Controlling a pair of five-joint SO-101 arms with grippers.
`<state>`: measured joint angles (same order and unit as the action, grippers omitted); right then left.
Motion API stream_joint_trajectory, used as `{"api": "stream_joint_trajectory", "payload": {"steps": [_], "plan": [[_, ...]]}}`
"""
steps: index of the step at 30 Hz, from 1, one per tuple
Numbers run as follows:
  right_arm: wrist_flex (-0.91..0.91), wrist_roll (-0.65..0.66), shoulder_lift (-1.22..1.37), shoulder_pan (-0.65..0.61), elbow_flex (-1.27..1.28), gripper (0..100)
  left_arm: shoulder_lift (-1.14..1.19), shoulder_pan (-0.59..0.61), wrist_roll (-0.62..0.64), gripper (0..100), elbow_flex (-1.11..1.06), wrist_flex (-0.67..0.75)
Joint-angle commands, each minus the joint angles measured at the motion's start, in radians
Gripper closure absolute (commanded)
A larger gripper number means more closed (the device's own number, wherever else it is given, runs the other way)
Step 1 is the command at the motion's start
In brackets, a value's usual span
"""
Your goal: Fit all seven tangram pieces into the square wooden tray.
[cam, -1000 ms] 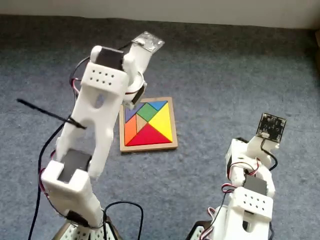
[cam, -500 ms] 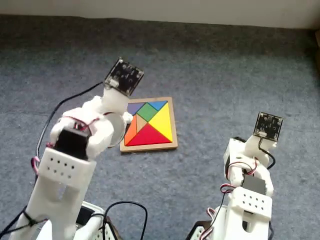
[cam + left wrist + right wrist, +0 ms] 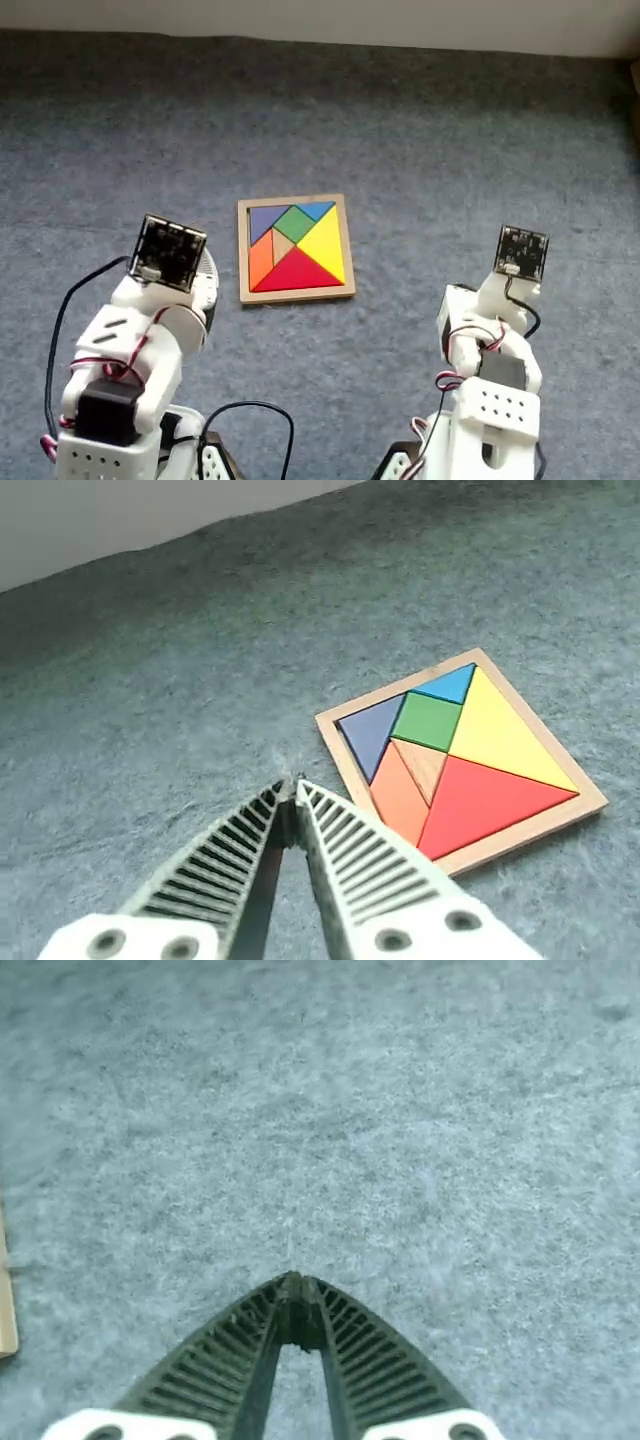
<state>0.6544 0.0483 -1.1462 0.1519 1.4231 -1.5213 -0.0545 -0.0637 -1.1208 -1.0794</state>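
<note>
**A:** Where does the puzzle stand?

**B:** Your wooden tray (image 3: 297, 295) lies mid-surface (image 3: 450, 150), ahead of both arms and between them. You can count seven pieces inside. The yellow triangle (image 3: 326, 245) and the red triangle (image 3: 298, 271) fill one half, and the smaller pieces fill the other. No gap shows.

**A:** And the hands?

**B:** Your left hand (image 3: 292, 791) is pressed together on nothing and is clear of the tray. Your right hand (image 3: 294, 1283) is also pressed together, over bare covering and well apart from the tray.

**A:** So what should I do?

**B:** I'd call this the finishing check. Use the left wrist view to look for any corner riding up on the rim. If you find one, nudge it flat with the tips together rather than pinching it. Otherwise leave both arms folded clear.

**A:** And the setting?

**B:** You're working on a grey-blue, carpet-like covering, with a pale wall (image 3: 320, 15) along the far edge.
</note>
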Motion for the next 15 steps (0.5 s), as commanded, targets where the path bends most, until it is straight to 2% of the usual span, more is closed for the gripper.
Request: {"api": "stream_joint_trajectory", "payload": {"steps": [1,4,7,10,15], "plan": [[0.082,0.009,-0.148,-0.042,-0.007,99.3,-0.113,0.068,0.012,99,-0.073,0.04],[0.137,0.011,-0.328,-0.108,0.03,99.3,-0.205,0.099,0.012,99,-0.166,0.046],[0.156,0.075,-0.515,-0.168,0.125,99.2,-0.292,0.127,0.012,99,-0.246,0.041],[0.156,0.097,-0.696,-0.188,0.225,99.2,-0.312,0.157,0.012,99,-0.289,0.043],[0.151,0.098,-0.648,-0.222,0.262,99.2,-0.303,0.177,0.011,99,-0.325,0.04]]}}
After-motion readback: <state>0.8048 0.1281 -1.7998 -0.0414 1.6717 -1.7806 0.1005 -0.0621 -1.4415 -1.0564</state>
